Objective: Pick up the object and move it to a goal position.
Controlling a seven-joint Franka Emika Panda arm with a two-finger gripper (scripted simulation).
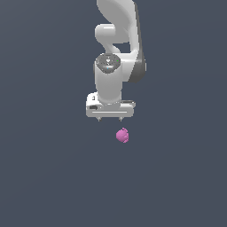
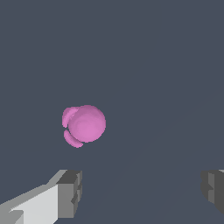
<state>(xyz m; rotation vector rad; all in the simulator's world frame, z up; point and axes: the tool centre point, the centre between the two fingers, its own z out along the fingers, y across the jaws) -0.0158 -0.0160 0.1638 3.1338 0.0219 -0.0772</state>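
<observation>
Blob (image 1: 122, 135) lies free, seemingly just ahead of spread gripper (image 1: 110, 119).

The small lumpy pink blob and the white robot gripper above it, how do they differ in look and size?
The small lumpy pink blob is magenta and rounded, while the white robot gripper is white and blocky with dark grey fingertips. The blob is far narrower than the gripper's body. The blob lies apart from the fingers, ungrasped; the gripper's jaws stand wide open. Both appear against the same plain dark grey surface.

Exterior view: distant, facing the arm (image 1: 116, 57) head-on. Wrist view: close, looking out between the fingers (image 2: 65, 192). Both views share the pink blob (image 1: 122, 135) on the grey floor (image 1: 44, 168).
</observation>
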